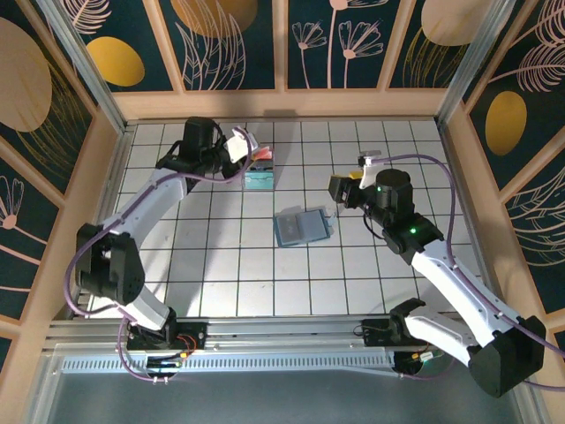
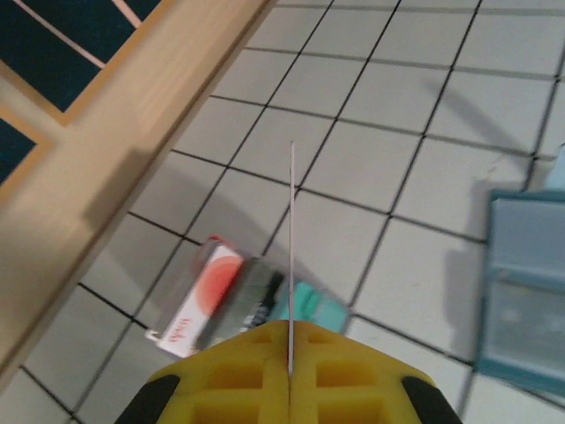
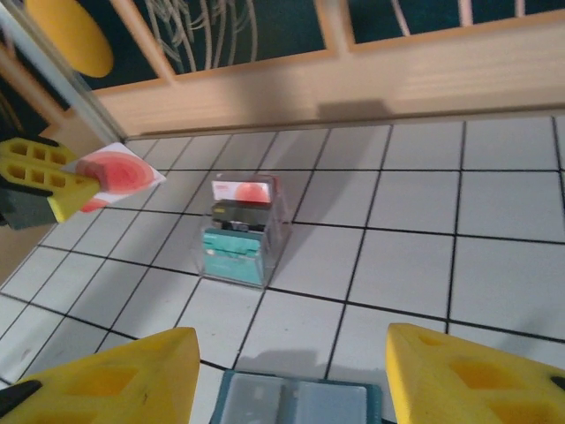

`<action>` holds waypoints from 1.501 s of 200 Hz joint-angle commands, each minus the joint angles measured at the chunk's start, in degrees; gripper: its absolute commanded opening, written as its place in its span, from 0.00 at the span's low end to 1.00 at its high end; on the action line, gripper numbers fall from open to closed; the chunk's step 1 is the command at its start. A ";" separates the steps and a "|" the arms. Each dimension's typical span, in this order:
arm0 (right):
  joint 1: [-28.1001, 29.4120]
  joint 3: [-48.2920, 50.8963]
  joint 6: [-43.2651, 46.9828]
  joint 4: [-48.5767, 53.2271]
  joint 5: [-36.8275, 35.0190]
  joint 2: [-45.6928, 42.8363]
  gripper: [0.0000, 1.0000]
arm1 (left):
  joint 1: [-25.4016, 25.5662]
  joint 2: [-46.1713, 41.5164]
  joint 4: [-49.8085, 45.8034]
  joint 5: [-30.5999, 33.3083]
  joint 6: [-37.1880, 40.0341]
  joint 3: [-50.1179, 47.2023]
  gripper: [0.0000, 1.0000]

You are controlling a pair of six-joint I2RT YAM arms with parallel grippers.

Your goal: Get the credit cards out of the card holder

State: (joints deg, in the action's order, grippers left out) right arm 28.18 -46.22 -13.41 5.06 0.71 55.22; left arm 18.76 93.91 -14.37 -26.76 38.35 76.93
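Observation:
The card holder (image 1: 303, 226) lies open and flat on the tiled floor, slate-blue with two clear halves. It also shows at the right edge of the left wrist view (image 2: 525, 291) and at the bottom of the right wrist view (image 3: 300, 402). My left gripper (image 1: 231, 148) is shut on a thin white credit card with a salmon-red disc (image 1: 240, 141), held just left of and above a small clear box (image 1: 259, 172). The card appears edge-on (image 2: 291, 238) between the closed yellow fingers (image 2: 256, 362). My right gripper (image 3: 291, 340) hangs open high above the floor, to the right of the card holder, with nothing between its fingers.
The clear box (image 3: 243, 231) stands upright on the tiles and holds several cards, teal at the front, a red-and-white one at the back. A wooden rim (image 1: 282, 104) closes the back of the floor, with wooden walls at both sides.

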 commanded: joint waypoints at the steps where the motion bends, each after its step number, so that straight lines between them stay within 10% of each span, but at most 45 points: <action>1: 0.34 -1.14 -2.92 1.62 -6.59 -2.10 0.58 | -1.15 3.89 -3.12 -1.91 9.75 4.04 0.00; 300: 0.30 -10.62 -4.79 9.93 -18.58 -1.81 0.58 | -5.93 34.51 -11.16 -8.48 23.82 28.80 0.00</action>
State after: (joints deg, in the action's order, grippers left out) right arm 28.18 -55.13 -18.39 15.73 -16.91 52.66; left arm 13.45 126.50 -22.79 -32.56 59.40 102.63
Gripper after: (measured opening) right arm 0.582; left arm 0.057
